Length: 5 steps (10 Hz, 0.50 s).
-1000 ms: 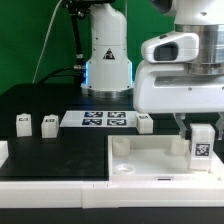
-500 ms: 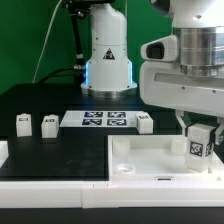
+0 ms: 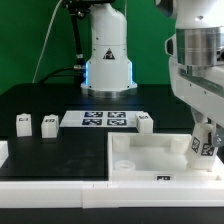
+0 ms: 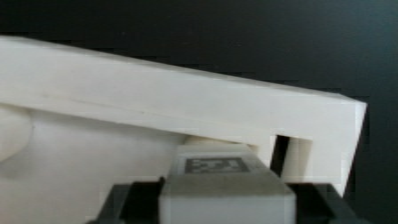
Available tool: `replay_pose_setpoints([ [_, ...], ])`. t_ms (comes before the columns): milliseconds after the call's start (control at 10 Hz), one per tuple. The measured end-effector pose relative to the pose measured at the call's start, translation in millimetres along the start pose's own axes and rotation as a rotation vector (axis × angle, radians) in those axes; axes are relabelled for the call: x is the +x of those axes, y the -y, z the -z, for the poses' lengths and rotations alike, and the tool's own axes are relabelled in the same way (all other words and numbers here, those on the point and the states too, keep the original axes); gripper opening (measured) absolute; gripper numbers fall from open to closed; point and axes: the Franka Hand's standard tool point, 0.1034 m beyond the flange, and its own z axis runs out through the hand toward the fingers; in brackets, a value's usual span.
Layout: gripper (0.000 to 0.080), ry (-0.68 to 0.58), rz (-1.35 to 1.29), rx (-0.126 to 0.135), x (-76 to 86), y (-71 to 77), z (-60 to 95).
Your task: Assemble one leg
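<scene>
While my hand (image 3: 203,139) is clamped on the leg (image 3: 205,152), its long axis slightly tilted, I judge it sits in a corner socket of the white square piece (image 3: 150,156) near the worktop's (image 3: 60,150) front corner on the exterior view's right.

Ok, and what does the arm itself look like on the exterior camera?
The arm has smooth, rounded white casings, a small dark triangular marking on its base link and a blue glow at that link's side. Black cables run behind it. The gripper body is white and grey; its fingers look dark.
</scene>
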Motion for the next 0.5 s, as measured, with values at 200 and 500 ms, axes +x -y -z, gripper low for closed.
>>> replay_pose_setpoints([
  [200, 0.0492, 0.003, 0.071, 0.000, -1.4, -0.1, -0.2],
  [500, 0.0639, -0.001, 0.399, -0.001, 0.4, 0.0, -0.2],
])
